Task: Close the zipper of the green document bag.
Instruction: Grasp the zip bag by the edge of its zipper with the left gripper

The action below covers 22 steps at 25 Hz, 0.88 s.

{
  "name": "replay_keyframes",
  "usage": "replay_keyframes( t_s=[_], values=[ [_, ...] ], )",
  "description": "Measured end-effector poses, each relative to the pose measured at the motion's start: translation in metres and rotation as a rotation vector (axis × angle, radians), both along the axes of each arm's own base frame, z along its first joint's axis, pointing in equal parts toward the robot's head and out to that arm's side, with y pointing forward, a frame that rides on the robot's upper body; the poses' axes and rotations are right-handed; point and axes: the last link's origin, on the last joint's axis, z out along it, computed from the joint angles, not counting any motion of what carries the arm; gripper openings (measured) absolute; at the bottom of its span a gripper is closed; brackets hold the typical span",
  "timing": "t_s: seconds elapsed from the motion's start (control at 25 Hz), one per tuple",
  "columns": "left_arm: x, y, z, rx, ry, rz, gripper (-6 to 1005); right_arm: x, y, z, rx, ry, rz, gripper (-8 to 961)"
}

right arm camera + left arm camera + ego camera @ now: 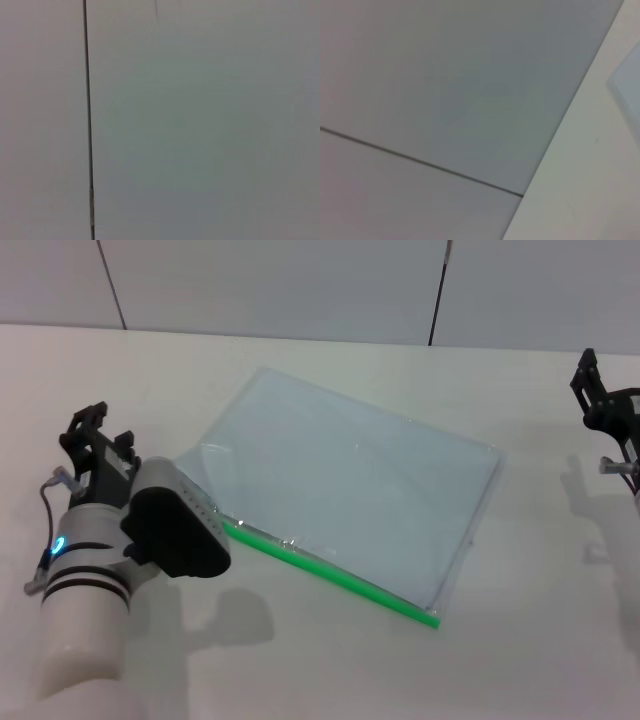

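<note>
The large flat rectangular green document bag [350,495] of translucent pale blue-grey plastic lies flat on the off-white counter [520,640], turned at an angle so that its long edges run from the robot's left down toward its right; along the long edge nearest the robot runs the zipper [330,568], a thin bright green strip reaching from beside the left arm to the bag's near right corner; a small glinting spot sits on the strip toward its left end, too small to tell whether it is the slider tab. In the left wrist view only a pale corner of the bag [627,80] shows at the frame's edge, on the counter, before a grey panelled wall [445,100].

The left gripper [95,435] is raised at the robot's left, near the bag's left corner but apart from it; its black jaws are partly open, and nothing is seen in them. The right gripper [600,400] hangs at the far right edge, well apart from the bag; its jaws' state cannot be told.
</note>
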Motion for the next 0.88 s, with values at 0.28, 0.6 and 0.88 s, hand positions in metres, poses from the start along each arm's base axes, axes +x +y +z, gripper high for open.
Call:
replay_keyframes(
  t_s=[0.28,0.6,0.88],
  values=[
    [0.011,0.004,-0.008,-0.047,0.046,0.016,471,-0.001,0.001,0.001,0.006,0.005,-0.001,753],
    [0.009,0.000,-0.013,-0.095,0.103,0.037,478,0.001,0.001,0.002,0.011,0.007,-0.007,753],
    [0.008,-0.002,-0.019,-0.155,0.148,0.044,491,0.001,0.001,0.003,0.013,0.007,-0.007,754]
  ],
)
